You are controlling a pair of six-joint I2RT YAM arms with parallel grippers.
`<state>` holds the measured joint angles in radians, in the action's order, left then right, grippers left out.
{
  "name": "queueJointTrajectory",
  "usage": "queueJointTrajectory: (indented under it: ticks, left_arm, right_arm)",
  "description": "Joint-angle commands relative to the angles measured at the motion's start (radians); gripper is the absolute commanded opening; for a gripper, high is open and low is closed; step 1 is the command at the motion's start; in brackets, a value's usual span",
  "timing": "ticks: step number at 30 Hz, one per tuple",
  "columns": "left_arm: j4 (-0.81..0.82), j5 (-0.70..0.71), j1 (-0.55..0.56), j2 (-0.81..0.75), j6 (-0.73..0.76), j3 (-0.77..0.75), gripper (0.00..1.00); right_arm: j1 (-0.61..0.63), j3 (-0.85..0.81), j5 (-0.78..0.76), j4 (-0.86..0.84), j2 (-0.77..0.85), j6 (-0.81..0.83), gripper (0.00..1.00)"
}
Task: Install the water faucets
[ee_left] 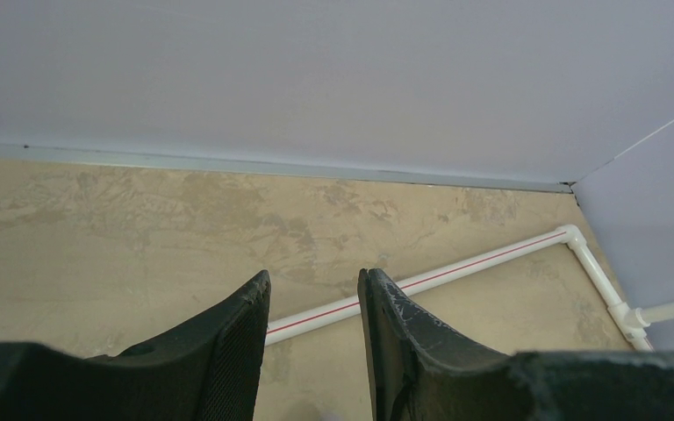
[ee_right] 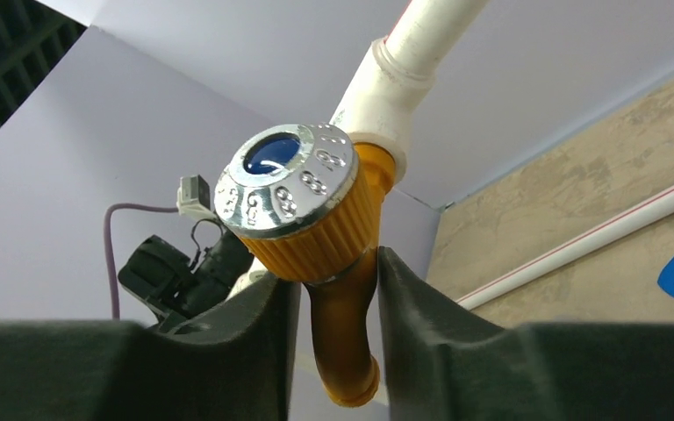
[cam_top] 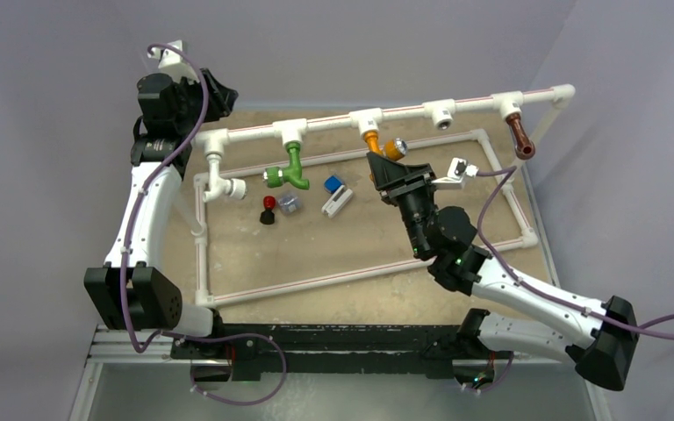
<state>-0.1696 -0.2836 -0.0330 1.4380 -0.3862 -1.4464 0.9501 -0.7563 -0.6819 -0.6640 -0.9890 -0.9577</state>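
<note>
1. The orange bent plastic faucet, silver-capped, is seated beneath the white pipe tee socket.
2. Its neck is flanked closely by the right gripper; whether it is clamped cannot be told.
3. It is judged light, rigid and probably slick; the ribbed collar is favoured for gripping.

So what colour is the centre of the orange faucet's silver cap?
Blue, set in the silver cap; clearest in the right wrist view.
</note>
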Motion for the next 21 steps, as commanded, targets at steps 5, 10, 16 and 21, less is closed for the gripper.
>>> queueJointTrajectory:
  ticks: [5,10,16,21]
  left_arm:
    - [-0.127,-0.026,-0.011,0.082,-0.019,0.082,0.41]
    - [-0.126,-0.034,-0.011,0.089,-0.024,0.084,0.41]
    - [-0.118,-0.041,-0.012,0.081,-0.03,0.08,0.41]
    - [-0.103,-0.033,-0.011,0.042,-0.025,0.078,0.41]
  right_arm:
    - [-0.004,-0.034,-0.018,0.132,0.064,0.125,0.66]
    - [-0.004,-0.06,-0.027,0.261,0.121,0.216,0.78]
    - [-0.004,-0.068,0.031,0.421,0.212,0.283,0.83]
    - [-0.004,-0.066,0.073,0.54,0.312,0.29,0.89]
